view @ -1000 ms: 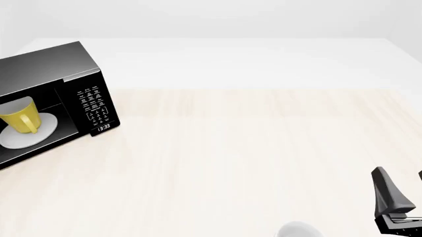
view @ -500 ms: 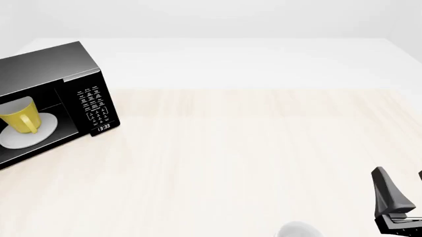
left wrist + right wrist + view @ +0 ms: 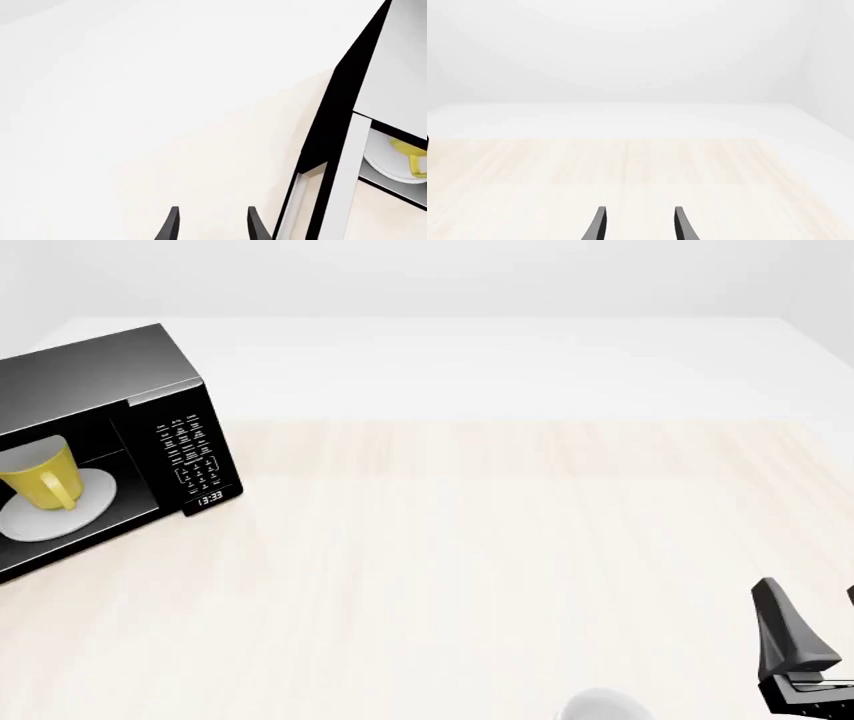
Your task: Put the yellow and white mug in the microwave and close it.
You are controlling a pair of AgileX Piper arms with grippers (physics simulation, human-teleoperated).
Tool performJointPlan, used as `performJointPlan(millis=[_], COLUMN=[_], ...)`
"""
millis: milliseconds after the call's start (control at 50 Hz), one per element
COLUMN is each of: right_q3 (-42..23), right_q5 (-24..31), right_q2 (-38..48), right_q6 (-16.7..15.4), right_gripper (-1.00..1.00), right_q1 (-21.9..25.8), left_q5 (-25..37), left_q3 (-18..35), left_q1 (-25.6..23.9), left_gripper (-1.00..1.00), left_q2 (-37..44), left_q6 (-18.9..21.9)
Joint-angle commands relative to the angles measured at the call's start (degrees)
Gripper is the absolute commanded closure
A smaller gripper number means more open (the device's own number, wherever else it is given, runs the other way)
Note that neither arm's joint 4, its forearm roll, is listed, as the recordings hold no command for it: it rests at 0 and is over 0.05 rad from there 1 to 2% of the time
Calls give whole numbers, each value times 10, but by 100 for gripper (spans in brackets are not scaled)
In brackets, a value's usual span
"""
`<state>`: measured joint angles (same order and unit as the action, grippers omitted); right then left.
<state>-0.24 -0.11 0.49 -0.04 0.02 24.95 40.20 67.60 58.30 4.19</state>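
The microwave (image 3: 118,372) stands at the table's far left with its cavity showing in the front view. Inside, the yellow and white mug (image 3: 40,474) sits upright on the white turntable plate (image 3: 74,512), handle toward the open front. The left wrist view shows the microwave (image 3: 328,125) from the side, its door swung out edge-on, with a sliver of the mug (image 3: 409,153) inside. My left gripper (image 3: 210,223) is open and empty beside that door, apart from it. My right gripper (image 3: 817,628) (image 3: 637,223) is open and empty at the front right.
The top of a white cup (image 3: 603,706) peeks in at the bottom edge of the front view, left of my right gripper. The light wooden table (image 3: 507,540) stretches between the microwave and the right arm.
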Motion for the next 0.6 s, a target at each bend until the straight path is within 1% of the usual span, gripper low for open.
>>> performJointPlan(millis=[20, 200, 260, 360, 380, 440, 460, 480, 500, 600], right_q3=[0, 0, 0, 0, 0, 0, 0, 0, 0, 0], right_q5=[0, 0, 0, 0, 0, 0, 0, 0, 0, 0], right_q2=[0, 0, 0, 0, 0, 0, 0, 0, 0, 0], right_q6=[0, 0, 0, 0, 0, 0, 0, 0, 0, 0], right_gripper=[-100, -100, -100, -100, -100, -100, -100, -100, -100, -100], right_q1=[0, 0, 0, 0, 0, 0, 0, 0, 0, 0], left_q5=[-16, -31, -33, -47, -50, -51, -49, -49, -50, -56], left_q3=[-8, -13, -7, -17, -16, -13, -9, -10, -10, -8], left_q1=[-26, -47, -51, -58, -69, -76, -92, -89, -97, -108], left_gripper=[-100, -100, -100, -100, -100, -100, -100, -100, -100, -100], left_q2=[17, 36, 43, 55, 64, 74, 80, 79, 83, 99], left_q6=[4, 10, 9, 18, 15, 14, 7, 8, 5, 3])
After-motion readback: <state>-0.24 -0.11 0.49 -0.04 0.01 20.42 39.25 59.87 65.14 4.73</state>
